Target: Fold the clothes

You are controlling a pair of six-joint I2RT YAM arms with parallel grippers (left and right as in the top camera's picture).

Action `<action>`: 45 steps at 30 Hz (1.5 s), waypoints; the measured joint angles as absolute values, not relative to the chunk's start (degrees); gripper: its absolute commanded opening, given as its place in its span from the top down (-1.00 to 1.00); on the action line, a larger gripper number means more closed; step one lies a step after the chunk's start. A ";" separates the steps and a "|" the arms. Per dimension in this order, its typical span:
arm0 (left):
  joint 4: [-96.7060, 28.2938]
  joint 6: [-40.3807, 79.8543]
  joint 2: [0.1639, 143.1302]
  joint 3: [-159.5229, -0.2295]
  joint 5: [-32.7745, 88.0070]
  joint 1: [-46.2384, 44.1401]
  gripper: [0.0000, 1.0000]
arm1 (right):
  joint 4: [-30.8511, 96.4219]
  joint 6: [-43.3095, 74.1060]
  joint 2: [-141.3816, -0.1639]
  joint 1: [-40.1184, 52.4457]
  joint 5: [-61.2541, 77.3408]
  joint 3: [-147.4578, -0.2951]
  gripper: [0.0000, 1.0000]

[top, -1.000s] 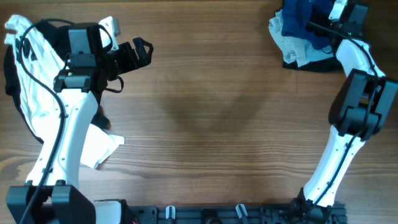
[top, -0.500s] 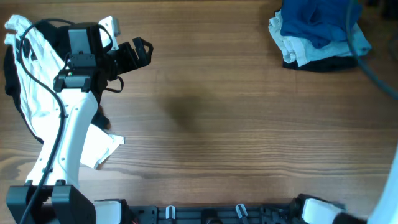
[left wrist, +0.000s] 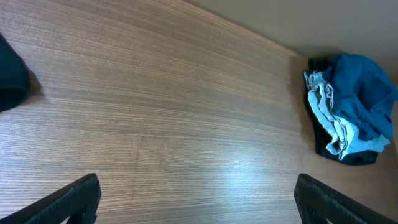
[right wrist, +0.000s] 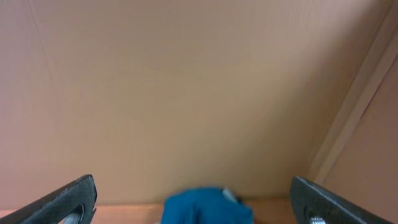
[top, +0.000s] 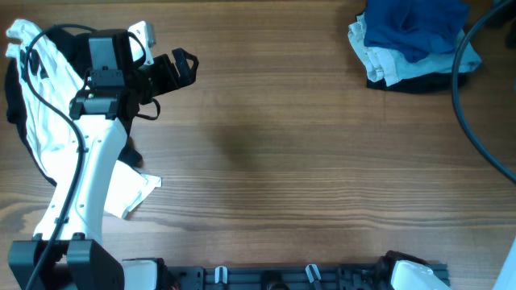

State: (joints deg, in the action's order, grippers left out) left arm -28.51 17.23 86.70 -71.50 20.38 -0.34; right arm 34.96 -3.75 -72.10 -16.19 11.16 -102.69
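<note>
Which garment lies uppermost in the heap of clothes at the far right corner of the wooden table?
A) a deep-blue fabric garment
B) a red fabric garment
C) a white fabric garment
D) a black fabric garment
A: the deep-blue fabric garment covers the top of the heap, while a pale fabric garment and a black fabric garment show only at the edges beneath it.

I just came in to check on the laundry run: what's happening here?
Nothing is held right now. The left pincer hangs open and empty over the table, its arm crossing a white garment. The right pincer, also open and empty, is raised well above the level of the crumpled pile at the far right, blue shirt on top. Nothing looks folded yet.
</note>
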 measured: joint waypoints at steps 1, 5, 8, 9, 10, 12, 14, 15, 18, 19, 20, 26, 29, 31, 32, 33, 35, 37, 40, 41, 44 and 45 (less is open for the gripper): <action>-28.51 17.23 86.70 -71.50 20.38 -0.34 -1.00 | 37.39 -3.70 -72.10 -16.16 11.20 -102.72 -1.00; -28.53 17.23 86.70 -71.50 20.36 -0.34 -1.00 | 44.23 -3.73 -71.70 -14.44 10.57 -100.25 -0.99; -28.56 17.21 86.70 -71.50 20.40 -0.34 -1.00 | 30.94 -3.68 -66.26 -9.54 9.78 -87.79 -0.99; -28.49 17.23 86.70 -71.50 20.25 -0.34 -1.00 | 24.64 -3.62 -63.18 -8.21 9.63 -81.60 -0.99; -28.47 17.23 86.70 -71.50 20.18 -0.36 -1.00 | 18.46 -3.51 -58.30 -6.31 9.63 -73.08 -0.99; -28.51 17.21 86.70 -71.50 20.16 -0.34 -1.00 | 12.40 -3.36 -52.14 -4.25 10.02 -62.81 -1.00; -28.38 17.21 86.80 -71.50 20.08 -0.36 -1.00 | 7.62 -3.29 -44.73 -2.44 10.28 -51.48 -0.99; -28.47 17.23 86.80 -71.50 19.99 -0.36 -1.00 | 5.91 -3.29 -40.58 -1.48 10.48 -45.71 -0.99; -28.47 17.23 86.80 -71.50 19.97 -0.36 -1.00 | -0.49 -3.25 -29.65 -0.05 10.57 -30.76 -0.99; -28.51 17.23 86.80 -71.50 19.97 -0.36 -1.00 | -2.17 -3.27 -26.04 0.03 10.63 -26.28 -0.99; -28.49 17.21 86.80 -71.50 19.94 -0.34 -1.00 | -3.27 -3.25 -22.35 0.05 10.70 -22.17 -0.99; -28.47 17.21 86.80 -71.50 19.94 -0.36 -1.00 | -4.86 -3.27 -9.41 0.08 10.68 -8.49 -0.99; -28.49 17.23 86.80 -71.50 19.94 -0.36 -1.00 | -4.84 -3.27 -6.37 0.08 10.66 -4.86 -0.99; -28.49 17.21 86.80 -71.50 19.97 -0.36 -1.00 | -4.73 -3.27 -4.71 0.08 10.48 -2.87 -0.99; -28.51 17.23 86.80 -71.50 19.94 -0.36 -1.00 | -4.80 -3.27 -4.05 0.08 10.46 -2.31 -1.00; -28.49 17.21 86.80 -71.50 19.94 -0.36 -1.00 | -4.71 -3.27 -3.40 0.08 10.44 -1.89 -0.99; -28.49 17.21 86.80 -71.50 19.94 -0.36 -1.00 | -1.74 -3.27 -1.63 0.08 10.46 -1.17 -0.99; -28.49 17.23 86.80 -71.50 19.94 -0.34 -1.00 | -0.73 -3.27 -1.23 0.08 10.46 -0.45 -1.00; -28.49 17.23 86.80 -71.50 19.94 -0.34 -1.00 | -0.69 -3.27 -1.17 0.08 10.46 -0.40 -0.99; -28.49 17.23 86.80 -71.50 19.94 -0.36 -1.00 | -0.67 -3.27 -1.15 0.08 10.46 -0.40 -0.99; -28.51 17.23 86.80 -71.50 19.94 -0.36 -1.00 | -0.67 -3.27 -1.15 0.08 10.46 -0.40 -0.99; -28.49 17.21 86.80 -71.50 19.94 -0.36 -1.00 | -0.67 -3.27 -1.15 0.08 10.46 -0.40 -1.00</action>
